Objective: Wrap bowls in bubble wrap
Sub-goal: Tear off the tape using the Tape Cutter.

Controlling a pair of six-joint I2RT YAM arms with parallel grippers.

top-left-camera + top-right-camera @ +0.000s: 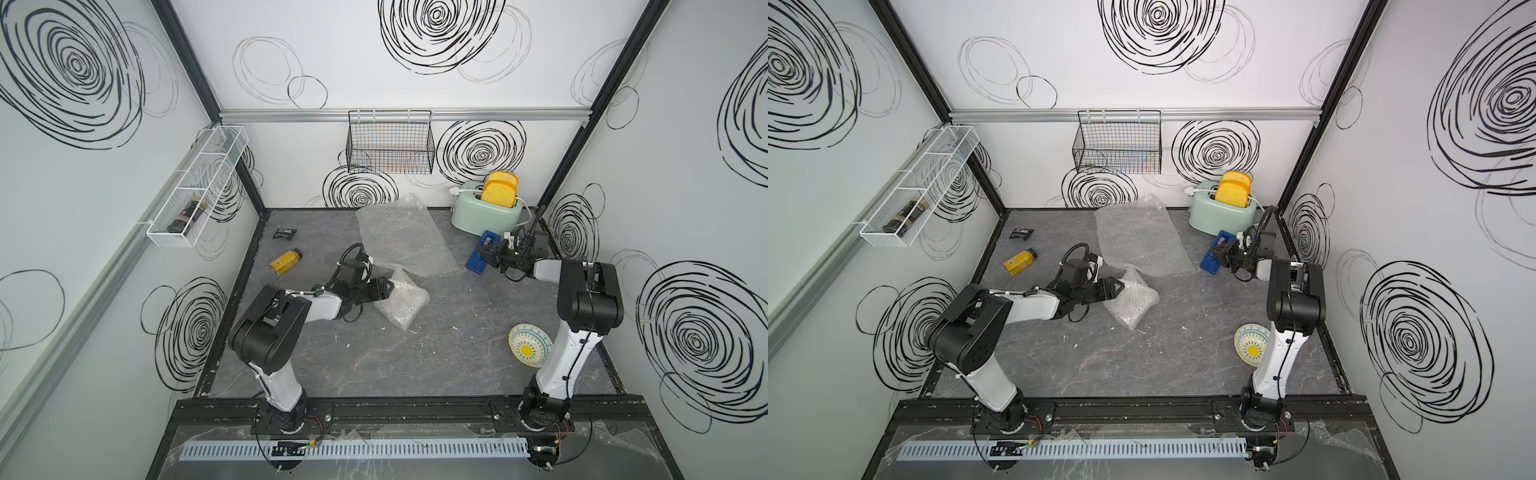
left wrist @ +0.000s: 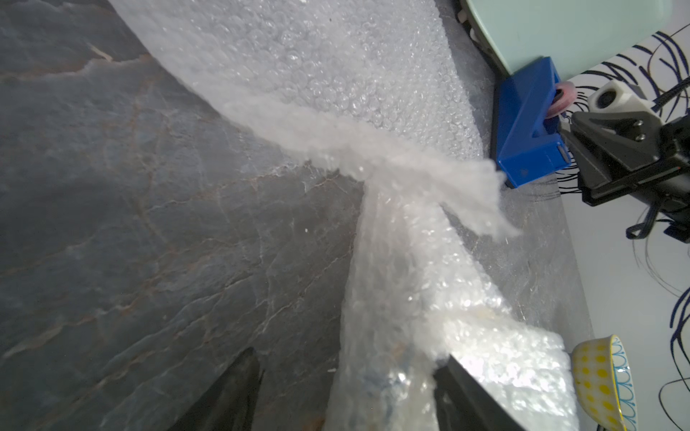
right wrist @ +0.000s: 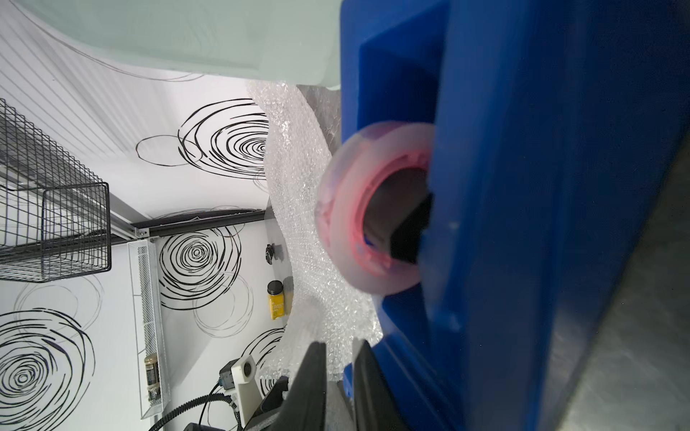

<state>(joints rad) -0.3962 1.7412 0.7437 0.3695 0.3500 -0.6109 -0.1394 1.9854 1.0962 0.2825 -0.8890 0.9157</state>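
Two jobs going: left gripper (image 1: 388, 287) sits open astride the wrapped bundle (image 1: 401, 305), probably steadying it, beyond the flat bubble wrap (image 1: 405, 239) from the tape dispenser (image 1: 476, 264). Meanwhile the right gripper (image 1: 487, 252) noses that dispenser, presumably for tape; can't tell if it's closed. And the sun bowl (image 1: 528, 345) waits bare, well clear of it.

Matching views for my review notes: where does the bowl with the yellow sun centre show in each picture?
Top view: sun bowl, lower right of centre.
Top view: again lower right of centre.
Left wrist: bottom right corner, seen side-on.
Right wrist: not in it.
Shared landmark: the mint toaster, in all four.
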